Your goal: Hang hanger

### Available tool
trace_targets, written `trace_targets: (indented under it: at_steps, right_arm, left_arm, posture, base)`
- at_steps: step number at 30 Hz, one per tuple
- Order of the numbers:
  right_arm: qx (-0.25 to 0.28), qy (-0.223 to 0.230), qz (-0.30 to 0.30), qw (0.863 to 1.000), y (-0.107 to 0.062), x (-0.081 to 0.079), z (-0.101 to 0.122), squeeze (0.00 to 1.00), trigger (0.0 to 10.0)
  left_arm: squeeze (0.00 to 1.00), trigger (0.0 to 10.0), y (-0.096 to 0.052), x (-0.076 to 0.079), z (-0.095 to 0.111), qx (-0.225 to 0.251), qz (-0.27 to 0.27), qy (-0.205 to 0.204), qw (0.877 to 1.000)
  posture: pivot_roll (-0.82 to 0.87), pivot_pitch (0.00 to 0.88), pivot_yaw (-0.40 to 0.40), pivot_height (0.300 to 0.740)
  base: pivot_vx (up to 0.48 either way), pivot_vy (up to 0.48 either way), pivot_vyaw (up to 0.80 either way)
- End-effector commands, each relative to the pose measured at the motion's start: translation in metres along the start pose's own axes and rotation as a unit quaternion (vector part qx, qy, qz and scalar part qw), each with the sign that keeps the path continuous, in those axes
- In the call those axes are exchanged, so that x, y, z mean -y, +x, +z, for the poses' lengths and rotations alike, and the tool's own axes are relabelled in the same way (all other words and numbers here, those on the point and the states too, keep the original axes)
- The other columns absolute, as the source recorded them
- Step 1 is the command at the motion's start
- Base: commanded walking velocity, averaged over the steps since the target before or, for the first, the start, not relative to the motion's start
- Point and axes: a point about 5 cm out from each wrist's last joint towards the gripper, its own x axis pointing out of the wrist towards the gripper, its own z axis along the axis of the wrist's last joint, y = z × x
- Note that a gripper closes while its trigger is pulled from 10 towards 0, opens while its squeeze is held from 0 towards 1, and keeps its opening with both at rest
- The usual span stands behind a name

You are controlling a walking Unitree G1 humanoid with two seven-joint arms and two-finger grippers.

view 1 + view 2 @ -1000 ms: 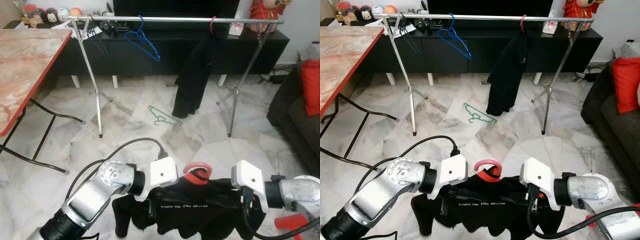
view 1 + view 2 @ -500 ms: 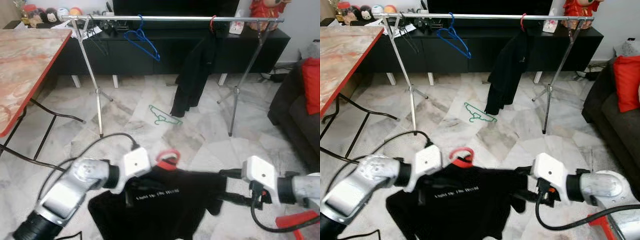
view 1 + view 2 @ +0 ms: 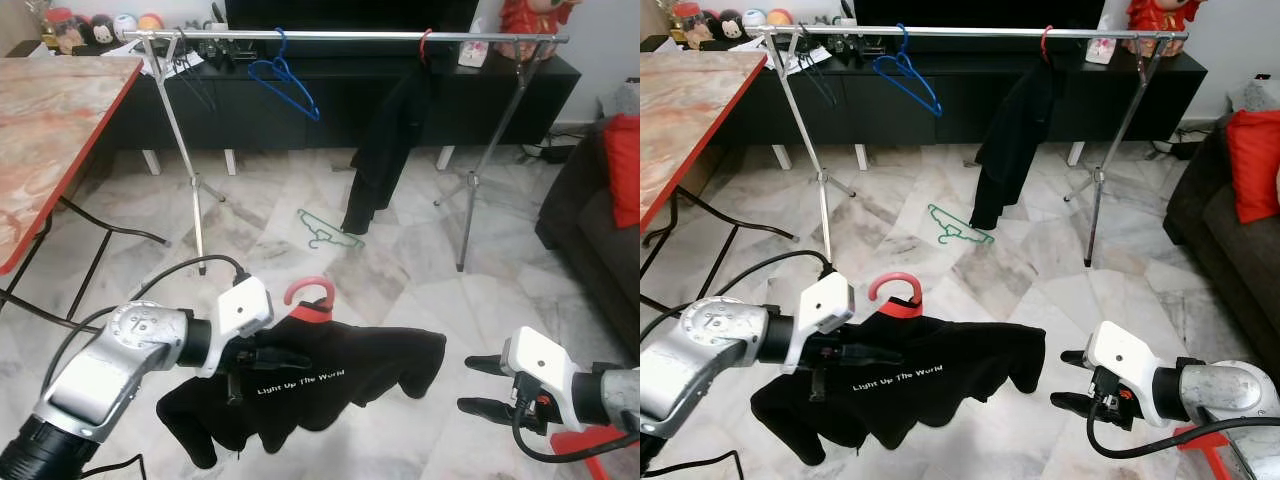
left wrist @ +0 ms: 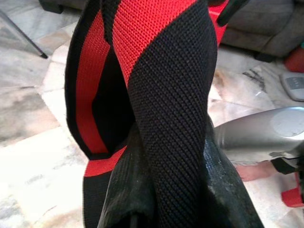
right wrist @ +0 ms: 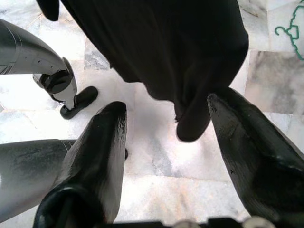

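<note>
A black T-shirt [image 3: 330, 372] with white lettering hangs on a red hanger whose hook [image 3: 310, 294] stands up above the collar. My left gripper [image 3: 272, 357] is shut on the shirt's collar and hanger, holding them above the floor; the left wrist view shows black and red fabric [image 4: 161, 95] pinched between the fingers. My right gripper [image 3: 468, 384] is open, low at the right, a short gap away from the shirt's sleeve [image 5: 190, 123]. The silver clothes rail [image 3: 350, 37] runs across the back of the room.
On the rail hang a blue hanger [image 3: 285, 85] and a black garment [image 3: 385, 150] on a red hook. A green hanger [image 3: 328, 232] lies on the marble floor. A red-edged table [image 3: 50, 120] stands left and a dark sofa [image 3: 600, 220] right.
My right gripper has let go of the shirt and drawn back to the right. The shirt now hangs from my left gripper alone, a little higher and further left.
</note>
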Motion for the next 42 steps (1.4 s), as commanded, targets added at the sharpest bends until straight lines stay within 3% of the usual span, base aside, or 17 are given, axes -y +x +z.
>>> trace_targets:
  at_steps: [1, 16, 24, 30, 31, 32, 42]
  right_arm:
    - [-0.002, -0.002, -0.011, 1.000, -0.003, 0.002, -0.002, 0.00, 10.0]
    - [-0.006, 0.016, -0.035, 0.999, 0.000, 0.006, -0.020, 0.00, 10.0]
    - [0.001, 0.028, -0.018, 0.999, 0.007, 0.001, -0.024, 0.00, 10.0]
    - [0.011, 0.031, -0.010, 0.999, 0.009, 0.001, -0.023, 0.00, 10.0]
    - [0.019, 0.034, -0.009, 0.999, 0.009, 0.000, -0.021, 0.00, 1.0]
    - [0.022, 0.035, -0.006, 0.999, 0.009, 0.000, -0.020, 0.00, 0.0]
    - [0.032, 0.042, 0.014, 0.999, 0.009, -0.005, -0.018, 0.00, 0.0]
  left_arm:
    - [0.00, 0.0, -0.007, -0.004, 0.009, 0.012, 0.001, 0.014, 1.000]
    - [0.00, 0.0, -0.009, 0.006, 0.021, 0.036, -0.066, 0.017, 0.997]
    - [0.00, 0.0, -0.007, 0.016, 0.025, 0.041, -0.112, 0.020, 0.993]
    - [0.00, 0.0, -0.005, 0.016, 0.026, 0.040, -0.118, 0.023, 0.992]
    - [0.00, 0.0, -0.005, 0.016, 0.027, 0.042, -0.115, 0.023, 0.992]
    - [0.00, 0.0, -0.005, 0.016, 0.027, 0.043, -0.116, 0.023, 0.992]
    - [0.00, 0.0, -0.001, 0.016, 0.027, 0.046, -0.119, 0.021, 0.992]
  posture:
    - [-0.12, 0.081, -0.039, 0.740]
    - [-0.13, 0.061, -0.032, 0.740]
    - [-0.12, 0.050, -0.024, 0.740]
    - [-0.12, 0.053, -0.025, 0.740]
    - [-0.12, 0.056, -0.026, 0.740]
    - [-0.12, 0.058, -0.026, 0.740]
    - [-0.12, 0.067, -0.030, 0.740]
  base:
    - [0.000, 0.000, 0.00]
    - [0.000, 0.000, 0.00]
    - [0.000, 0.000, 0.00]
    - [0.000, 0.000, 0.00]
    - [0.000, 0.000, 0.00]
    - [0.000, 0.000, 0.00]
    - [0.000, 0.000, 0.00]
